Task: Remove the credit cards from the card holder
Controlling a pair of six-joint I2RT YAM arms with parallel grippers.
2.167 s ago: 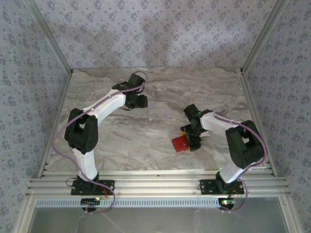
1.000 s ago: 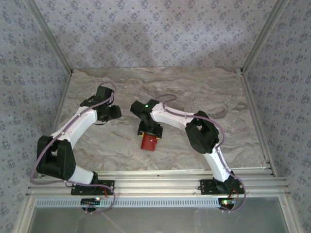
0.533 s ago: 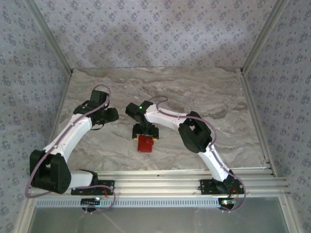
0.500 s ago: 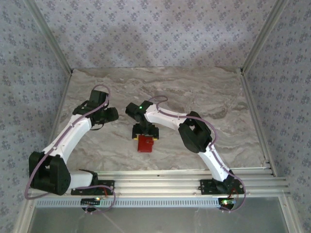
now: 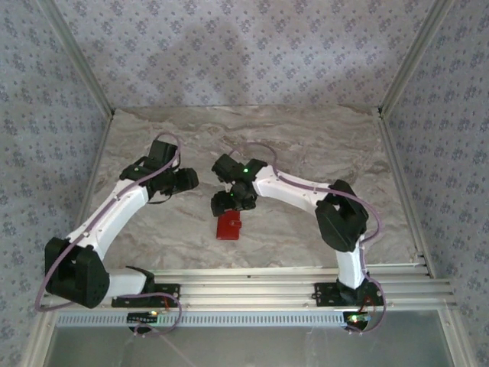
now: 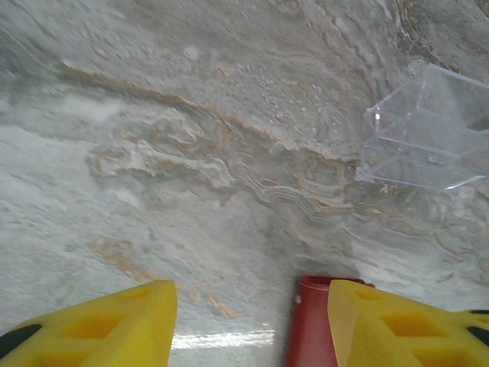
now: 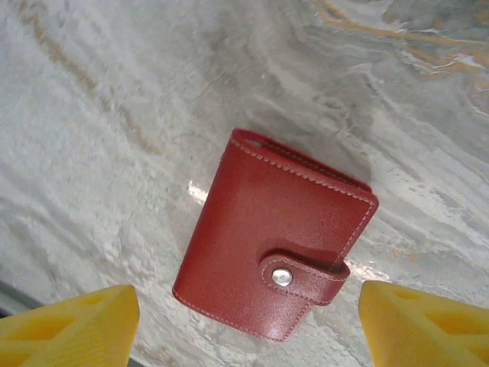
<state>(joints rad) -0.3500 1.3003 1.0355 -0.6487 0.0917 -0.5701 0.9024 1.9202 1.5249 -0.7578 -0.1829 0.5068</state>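
Note:
The red card holder (image 5: 228, 226) lies flat on the marble table, folded shut with its snap tab fastened (image 7: 284, 277). The credit cards are hidden inside it. My right gripper (image 5: 227, 202) hovers just behind and above the holder. It is open, and in the right wrist view its yellow fingers (image 7: 72, 325) stand wide on either side of the holder (image 7: 267, 237) without touching it. My left gripper (image 5: 189, 180) is open to the left of the holder. In the left wrist view a red edge of the holder (image 6: 309, 325) shows beside the right finger (image 6: 397, 325).
A clear plastic box (image 6: 424, 130) sits on the table (image 5: 321, 145) beyond my left gripper, behind the holder. The table's near edge is an aluminium rail (image 5: 244, 279). Patterned walls close in the back and both sides.
The right arm carried the holder from the right side to the table's middle, set it down, and its wrist has now drawn back. The left gripper has moved left.

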